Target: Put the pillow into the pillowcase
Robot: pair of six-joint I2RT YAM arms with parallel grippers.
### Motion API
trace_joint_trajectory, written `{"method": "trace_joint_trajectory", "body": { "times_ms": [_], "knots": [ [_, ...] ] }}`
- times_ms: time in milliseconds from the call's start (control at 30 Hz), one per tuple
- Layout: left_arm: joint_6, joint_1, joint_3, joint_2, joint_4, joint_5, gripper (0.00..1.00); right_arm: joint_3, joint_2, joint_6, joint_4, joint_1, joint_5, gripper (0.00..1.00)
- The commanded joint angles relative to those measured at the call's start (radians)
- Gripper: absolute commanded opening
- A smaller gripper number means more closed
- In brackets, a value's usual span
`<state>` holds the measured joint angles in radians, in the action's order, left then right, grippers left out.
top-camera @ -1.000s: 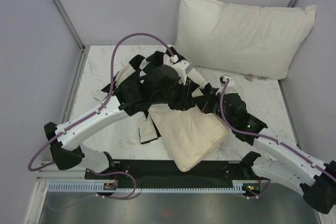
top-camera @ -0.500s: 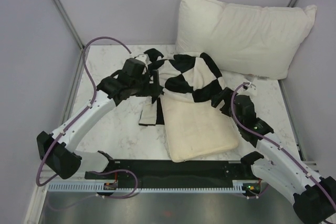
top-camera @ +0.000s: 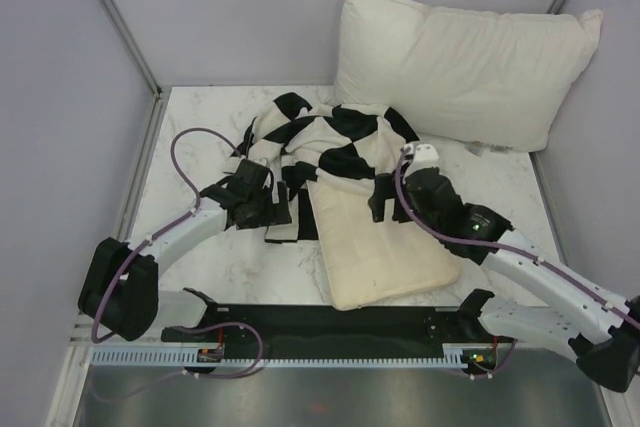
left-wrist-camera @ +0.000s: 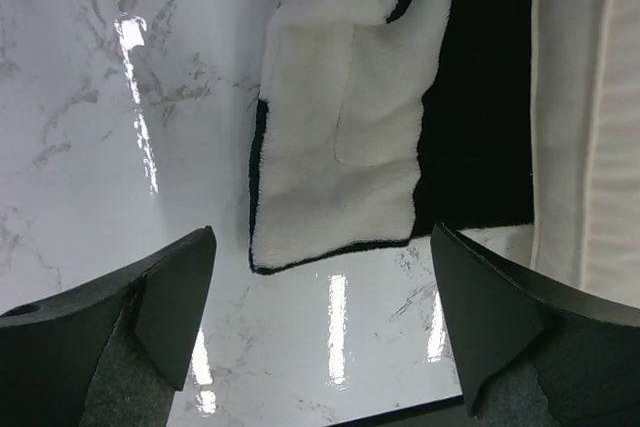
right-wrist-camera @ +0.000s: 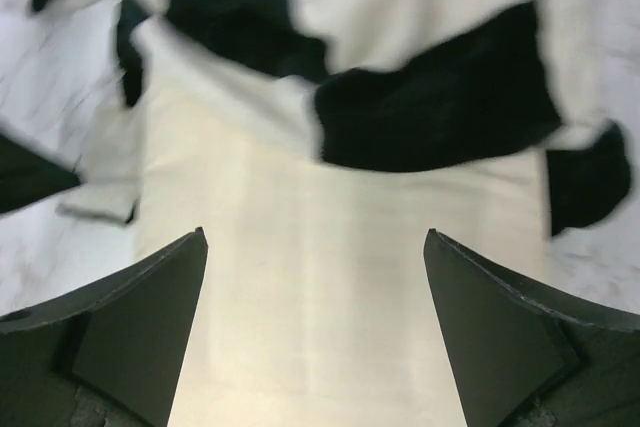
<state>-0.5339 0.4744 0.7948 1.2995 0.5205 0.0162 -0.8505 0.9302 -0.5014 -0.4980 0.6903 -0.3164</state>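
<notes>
Bench (top-camera: pixel 195 107): white marble-look top, glossy, w/ lamp glare streaks showing in the left wrist view. Room: plain pale grey-lilac walls (top-camera: pixel 220 17) on 3 sides, metal corner posts (top-camera: pixel 117 22). Near edge: black base strip (top-camera: pixel 330 322) w/ a white slotted rail (top-camera: pixel 300 357) in front of it. Big puffy white pillow (top-camera: pixel 460 57) leans on the back wall, far R corner. Small white tag (top-camera: pixel 480 149) at its lower edge, print too small to read.

Pillow (top-camera: pixel 380 252) lies flat mid-bench, a bit skewed, near end bare. Pillowcase (top-camera: pixel 340 137) is bunched in a heap over its far end and spills L onto the bench. One flap lies just beside the pillow's L edge.

Left hand (top-camera: pixel 272 209): low over that flap, just L of the pillow, fingers spread wide, holding nothing. Right hand (top-camera: pixel 385 205): over the pillow's far R part, by the pillowcase edge, fingers spread wide too, gripping nothing. Purple cables (top-camera: pixel 190 139) loop along both arms.
</notes>
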Motion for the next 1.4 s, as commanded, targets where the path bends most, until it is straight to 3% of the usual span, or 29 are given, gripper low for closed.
{"method": "trace_joint_trajectory", "body": {
  "times_ms": [0, 33, 233, 500, 533, 567, 600, 667, 700, 733, 833, 900, 933, 1033, 1167, 1367],
  "knots": [
    [-0.046, -0.002, -0.034, 0.049, -0.134, -0.036, 0.96, -0.085, 0.082, 0.066, -0.086, 0.188, -0.022, 0.98],
    [-0.064, -0.002, -0.042, 0.060, -0.233, -0.053, 0.97, -0.110, 0.108, 0.048, -0.089, 0.287, -0.058, 0.98],
    [-0.077, -0.003, -0.039, 0.148, -0.260, -0.029, 0.94, -0.177, 0.359, -0.029, -0.100, 0.538, -0.236, 0.98],
    [-0.115, -0.016, -0.106, 0.222, -0.326, -0.012, 0.87, -0.228, 0.630, -0.123, -0.136, 0.679, -0.372, 0.98],
    [-0.115, -0.016, -0.109, 0.251, -0.333, -0.039, 0.82, -0.229, 0.671, -0.134, -0.143, 0.689, -0.403, 0.98],
    [-0.113, -0.016, -0.109, 0.262, -0.361, -0.054, 0.70, -0.229, 0.686, -0.144, -0.158, 0.690, -0.420, 0.98],
    [-0.110, -0.014, -0.115, 0.273, -0.382, -0.100, 0.42, -0.228, 0.700, -0.164, -0.165, 0.690, -0.435, 0.97],
    [-0.110, -0.014, -0.141, 0.288, -0.437, -0.154, 0.27, -0.217, 0.729, -0.178, -0.154, 0.689, -0.475, 0.91],
    [-0.112, -0.013, -0.150, 0.287, -0.447, -0.160, 0.10, -0.208, 0.739, -0.181, -0.143, 0.687, -0.483, 0.89],
    [-0.116, -0.013, -0.164, 0.278, -0.453, -0.162, 0.03, -0.203, 0.766, -0.180, -0.136, 0.687, -0.493, 0.84],
    [-0.123, -0.011, -0.204, 0.210, -0.479, -0.194, 0.02, -0.231, 0.841, -0.170, -0.122, 0.677, -0.516, 0.73],
    [-0.132, -0.007, -0.229, 0.164, -0.484, -0.225, 0.02, -0.261, 0.872, -0.160, -0.122, 0.654, -0.546, 0.58],
    [-0.139, -0.003, -0.252, 0.132, -0.482, -0.234, 0.02, -0.274, 0.893, -0.149, -0.122, 0.643, -0.553, 0.38],
    [-0.155, 0.009, -0.305, 0.017, -0.468, -0.272, 0.02, -0.297, 0.886, -0.099, -0.073, 0.603, -0.555, 0.00],
    [-0.161, 0.053, -0.339, -0.089, -0.409, -0.289, 0.02, -0.315, 0.819, -0.022, 0.018, 0.549, -0.461, 0.00],
    [-0.204, 0.228, -0.338, -0.167, -0.304, -0.205, 0.02, -0.436, 0.782, 0.081, 0.036, 0.442, -0.339, 0.00]
  ]
}}
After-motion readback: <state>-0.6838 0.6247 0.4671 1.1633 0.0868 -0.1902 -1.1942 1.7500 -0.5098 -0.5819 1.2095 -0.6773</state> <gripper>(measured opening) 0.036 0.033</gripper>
